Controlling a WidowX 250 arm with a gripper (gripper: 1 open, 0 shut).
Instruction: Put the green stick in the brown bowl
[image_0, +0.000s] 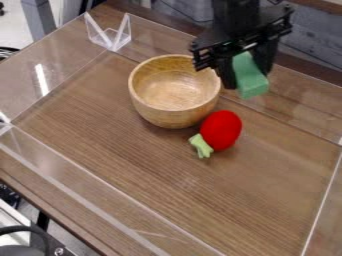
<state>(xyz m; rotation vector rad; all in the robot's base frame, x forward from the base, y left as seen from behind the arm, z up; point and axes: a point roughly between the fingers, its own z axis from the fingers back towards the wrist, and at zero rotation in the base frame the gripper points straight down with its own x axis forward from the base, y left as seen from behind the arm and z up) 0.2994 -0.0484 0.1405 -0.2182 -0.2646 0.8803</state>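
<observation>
Green stick hangs clamped in the gripper, just beside the brown bowl, toward the table's far edge.

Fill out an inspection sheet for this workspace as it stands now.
Surface: wooden tabletop inside clear plastic walls.
Job's things: brown bowl empty; green stick held in the air to the bowl's right, not yet in.
Clutter: red strawberry toy beside the bowl.
Grippers: gripper shut on the green stick.
Cables: black ones at the bottom left, off the table.
Surroundings: dark, blurred equipment behind.
</observation>
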